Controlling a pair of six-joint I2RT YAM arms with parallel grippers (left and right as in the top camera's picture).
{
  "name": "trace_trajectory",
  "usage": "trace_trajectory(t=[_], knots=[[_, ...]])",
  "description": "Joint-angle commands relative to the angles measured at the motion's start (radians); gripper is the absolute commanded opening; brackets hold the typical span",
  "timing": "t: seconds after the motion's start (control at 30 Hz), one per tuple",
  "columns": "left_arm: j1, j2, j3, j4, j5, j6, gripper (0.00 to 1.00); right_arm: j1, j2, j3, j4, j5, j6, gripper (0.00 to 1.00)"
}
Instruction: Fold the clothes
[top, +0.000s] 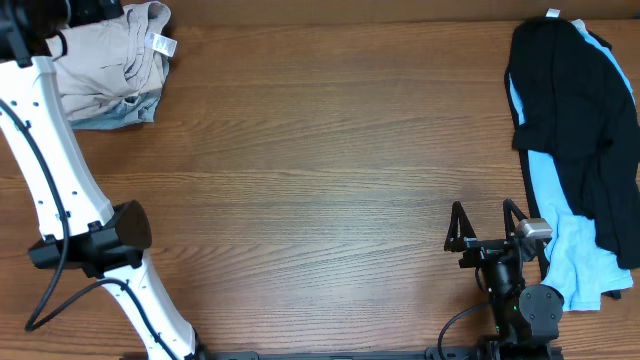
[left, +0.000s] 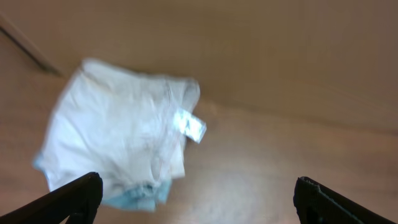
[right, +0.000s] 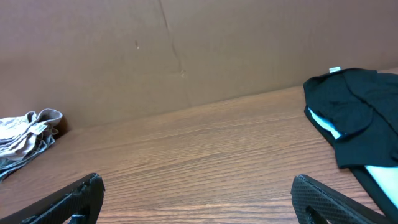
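Note:
The beige khaki shorts (top: 110, 65) lie crumpled in a heap at the table's far left corner, with a small white label (top: 160, 43) showing on top. In the left wrist view the shorts (left: 118, 143) look pale and blurred. My left gripper (left: 196, 199) hangs open above them, holding nothing, its left finger over the heap's near edge. The left arm (top: 60, 170) reaches up along the left side. My right gripper (top: 484, 212) stands open and empty near the front edge at the right, far from the shorts (right: 25, 140).
A strip of faded blue denim (top: 125, 115) pokes out from under the beige heap. Black and light-blue garments (top: 575, 110) lie piled along the right edge, close to the right arm. A brown wall (right: 186, 50) backs the wooden table (top: 320, 180).

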Motion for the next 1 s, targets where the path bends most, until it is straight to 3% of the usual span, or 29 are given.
trace_trajectory(t=[0.0,0.3,0.5,0.67,0.83,0.97], knots=[[-0.026,-0.114,-0.204,-0.004,-0.002,-0.010,1.00,0.006,-0.012,-0.011,0.003,0.006,0.004,1.00],[-0.142,-0.556,-0.894,-0.003,-0.003,-0.010,1.00,0.006,-0.012,-0.011,0.003,0.006,0.004,1.00],[-0.215,-0.821,-1.225,0.058,-0.044,0.016,1.00,0.006,-0.012,-0.011,0.003,0.006,0.004,1.00],[-0.222,-1.041,-1.527,0.329,-0.044,0.015,1.00,0.006,-0.012,-0.011,0.003,0.006,0.004,1.00],[-0.222,-1.295,-1.939,0.744,-0.040,-0.029,1.00,0.006,-0.012,-0.011,0.003,0.006,0.004,1.00],[-0.222,-1.475,-2.200,0.987,-0.033,-0.061,1.00,0.006,-0.012,-0.011,0.003,0.006,0.004,1.00]])
